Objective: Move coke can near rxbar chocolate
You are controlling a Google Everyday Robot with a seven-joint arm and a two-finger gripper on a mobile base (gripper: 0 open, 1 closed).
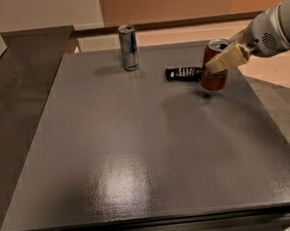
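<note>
The red soda can with the silver top [213, 77] is by the far right corner of the flat grey counter [138, 153]. The robot's pincer [220, 61] comes in from the right side and is closed around the can, with one tan finger [227, 59] lying across its front. The small flat black bar with white letters [183, 73] lies just beside the can, on its left. I cannot tell if the can's bottom sits on the counter. The can looks close enough to the bar, so most of the job seems done. What is left, I think, is to set it down and let go. A tall thin silver and blue can [128, 47] stands well apart, near the far edge.
</note>
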